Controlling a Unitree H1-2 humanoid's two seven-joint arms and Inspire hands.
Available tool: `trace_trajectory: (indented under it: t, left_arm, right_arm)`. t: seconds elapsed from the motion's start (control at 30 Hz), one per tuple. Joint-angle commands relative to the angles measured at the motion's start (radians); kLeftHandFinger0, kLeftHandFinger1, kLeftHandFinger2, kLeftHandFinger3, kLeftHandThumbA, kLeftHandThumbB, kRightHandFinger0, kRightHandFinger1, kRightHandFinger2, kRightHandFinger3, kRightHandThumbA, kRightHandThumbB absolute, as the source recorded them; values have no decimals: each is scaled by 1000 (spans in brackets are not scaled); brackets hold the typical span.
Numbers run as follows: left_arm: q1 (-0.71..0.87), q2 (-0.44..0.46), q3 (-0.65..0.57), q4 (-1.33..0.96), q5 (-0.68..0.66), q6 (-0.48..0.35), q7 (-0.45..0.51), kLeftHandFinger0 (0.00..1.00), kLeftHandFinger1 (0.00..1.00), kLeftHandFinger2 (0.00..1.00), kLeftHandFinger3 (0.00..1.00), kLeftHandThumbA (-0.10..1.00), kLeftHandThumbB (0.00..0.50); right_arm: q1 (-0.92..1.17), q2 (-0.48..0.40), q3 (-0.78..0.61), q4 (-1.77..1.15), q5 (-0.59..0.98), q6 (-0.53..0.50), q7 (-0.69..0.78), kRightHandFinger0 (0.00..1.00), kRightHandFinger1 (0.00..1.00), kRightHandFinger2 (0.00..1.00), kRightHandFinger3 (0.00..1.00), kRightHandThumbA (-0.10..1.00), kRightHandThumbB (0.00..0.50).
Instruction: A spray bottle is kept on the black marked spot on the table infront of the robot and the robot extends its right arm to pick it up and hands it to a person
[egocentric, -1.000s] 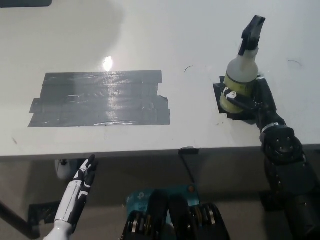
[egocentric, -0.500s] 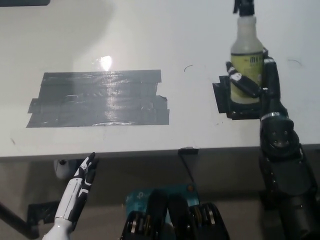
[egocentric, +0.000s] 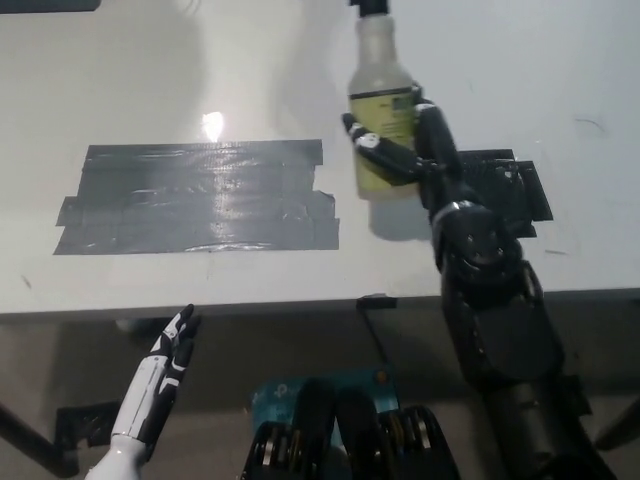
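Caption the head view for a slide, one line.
Black right hand holds the spray bottle lifted off its black marked spot; white left hand rests open below the table edge.

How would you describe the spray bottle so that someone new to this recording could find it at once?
Start from the white table and its large grey tape patch; look to the right of that patch. There the black right hand is closed around the spray bottle, left of the small black marked spot. It is the only upright thing there: pale translucent body, yellow-green label.
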Motion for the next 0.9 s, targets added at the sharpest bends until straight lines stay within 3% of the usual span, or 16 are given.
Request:
trace_trajectory:
  t: [0.0,0.13,0.27,0.4,0.53,0.57,0.6,0.63,0.67,0.7,0.77,0.87]
  left_arm:
    - [-11,14,3,-33,-13,4,-16,1000,1000,1000,1000,1000,242]
    - [-9,15,4,-36,-11,5,-22,1000,1000,1000,1000,1000,230]
    - [-12,21,1,-34,-1,1,-26,1000,1000,1000,1000,1000,225]
    - [-12,20,1,-36,-3,11,-29,1000,1000,1000,1000,1000,226]
    - [-11,19,2,-39,-7,14,-31,1000,1000,1000,1000,1000,222]
    - [-11,19,2,-39,-8,15,-32,1000,1000,1000,1000,1000,220]
    - [-16,21,2,-38,-7,17,-34,1000,1000,1000,1000,1000,221]
    - [-18,21,2,-39,-6,19,-35,1000,1000,1000,1000,1000,224]
    - [-18,22,2,-41,-5,21,-35,1000,1000,1000,1000,1000,221]
    - [-18,22,2,-41,-5,24,-36,1000,1000,1000,1000,1000,222]
    - [-21,23,2,-39,-1,22,-36,1000,1000,1000,1000,1000,215]
    - [-24,24,1,-46,4,34,-38,1000,1000,1000,1000,1000,216]
  right_arm:
    - [-114,39,-21,39,64,33,31,0,528,912,883,-100,139]
    - [-113,57,-36,89,69,31,14,16,541,940,890,-100,117]
    - [-104,74,-68,144,93,-1,8,3,531,926,897,-100,127]
    - [-87,76,-60,166,79,-44,14,0,497,864,857,-100,121]
    - [-89,84,-71,154,85,-28,0,0,490,881,876,-100,142]
    - [-88,85,-72,145,82,-22,-4,1,440,826,827,-100,172]
    - [-84,87,-76,121,89,-9,2,124,501,822,1000,141,244]
    - [-79,85,-75,105,94,0,13,354,754,1000,1000,274,361]
    - [-69,78,-67,80,112,4,57,734,1000,1000,1000,429,376]
    - [-54,64,-50,57,130,-5,119,1000,1000,1000,1000,534,456]
    - [-37,46,-34,28,141,-30,166,1000,1000,1000,1000,598,499]
    - [-16,24,-33,-33,175,-41,215,1000,1000,1000,1000,641,500]
